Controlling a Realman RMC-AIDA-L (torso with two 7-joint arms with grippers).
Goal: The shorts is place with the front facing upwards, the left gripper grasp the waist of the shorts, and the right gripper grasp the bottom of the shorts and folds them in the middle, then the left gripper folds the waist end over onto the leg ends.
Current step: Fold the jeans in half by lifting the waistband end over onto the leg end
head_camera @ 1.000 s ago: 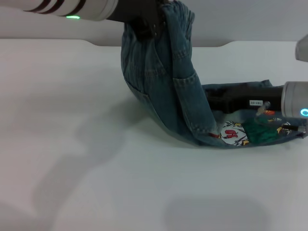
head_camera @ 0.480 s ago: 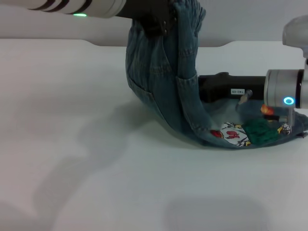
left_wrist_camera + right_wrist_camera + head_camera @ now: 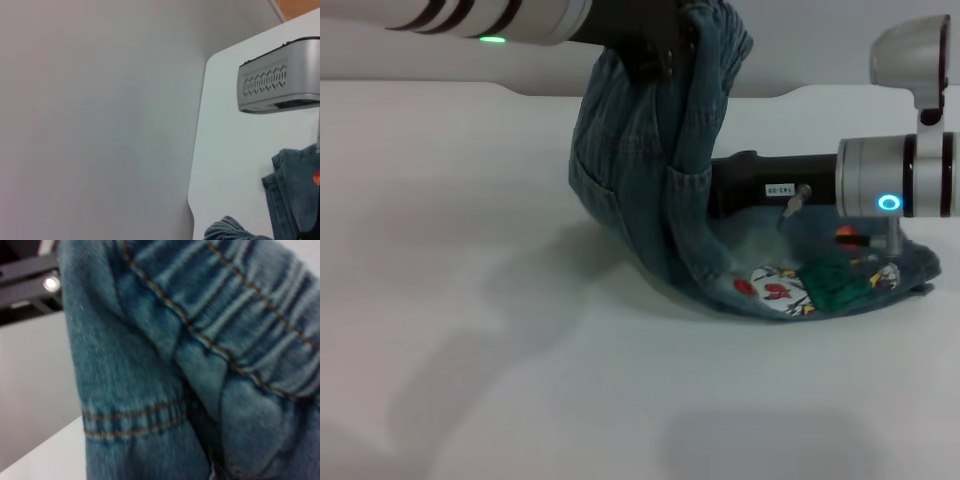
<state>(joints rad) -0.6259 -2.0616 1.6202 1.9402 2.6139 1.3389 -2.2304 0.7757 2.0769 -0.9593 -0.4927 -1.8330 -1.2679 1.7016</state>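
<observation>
At eleven o'clock in the head view, the black two-fingered left gripper (image 3: 655, 40) pinches the gathered elastic waist of the shorts (image 3: 715, 35), lifted high. The long blue denim shorts (image 3: 640, 190) hang from there to the white table (image 3: 470, 300). At three o'clock, the black right gripper (image 3: 725, 195) reaches into the cloth; its grip is hidden.

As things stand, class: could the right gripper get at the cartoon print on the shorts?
Probably yes. The cartoon print lies exposed on the table, just below the right gripper, whose tip is buried in the shorts the left gripper holds up.
</observation>
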